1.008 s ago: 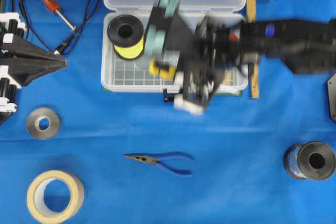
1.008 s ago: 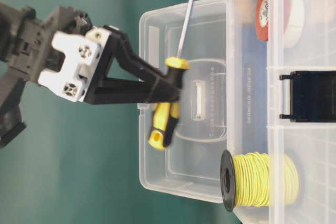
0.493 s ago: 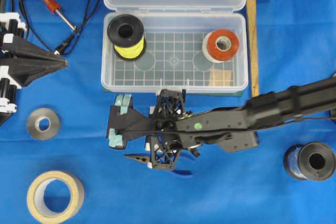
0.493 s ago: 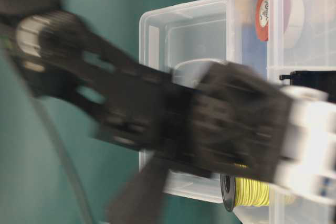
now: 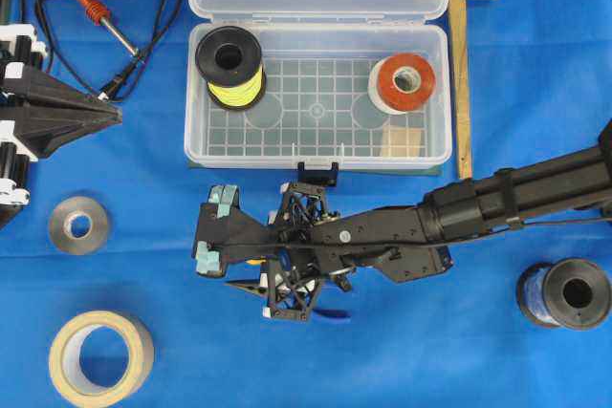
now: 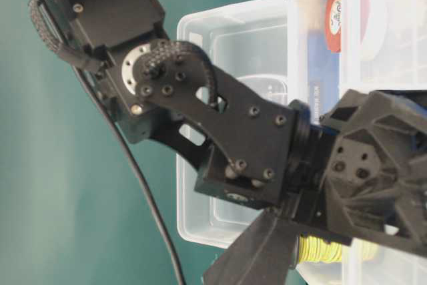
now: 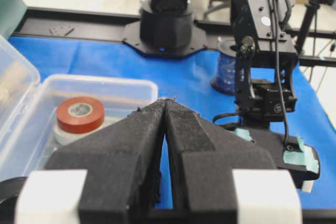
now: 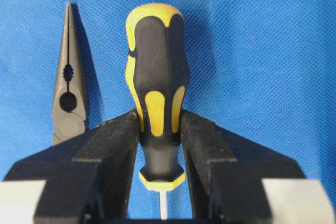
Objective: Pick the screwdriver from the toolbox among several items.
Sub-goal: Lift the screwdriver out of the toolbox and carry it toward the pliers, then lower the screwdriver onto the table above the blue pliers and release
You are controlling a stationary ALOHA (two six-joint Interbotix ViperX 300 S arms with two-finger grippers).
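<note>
Screwdriver (image 8: pixel 156 98): seen in the right wrist view between the two black fingers (image 8: pixel 118 145) of the right gripper (image 8: pixel 159 129). The long axis runs up and down across the wrist camera's view. The rounded yellow-and-black butt points to the top of the picture, past the fingertips; the yellow collar and thin silver shaft point to the bottom. The lower handle is flanked on both sides by the finger pads, which appear to touch it; firm pinching cannot be told. Blue cloth lies beneath.

Needle-nose pliers (image 8: pixel 69 95): dark jaws are seen just left of the screwdriver handle, roughly parallel to it, lying on the cloth.

Right gripper, overhead view (image 5: pixel 218 233): placed over the blue cloth in front of the toolbox (image 5: pixel 196 140), outside it, with a trace of yellow at its fingers; the pliers tip shows just beneath.

Toolbox contents: a black spool of yellow wire (image 5: pixel 229 66), a red-and-white tape roll (image 5: pixel 404 82) and a tan wooden square (image 5: pixel 402 140) are held on the gridded floor.

Left gripper (image 7: pixel 165 111): fingers are pressed together, nothing between them, at the left edge of the table.
</note>
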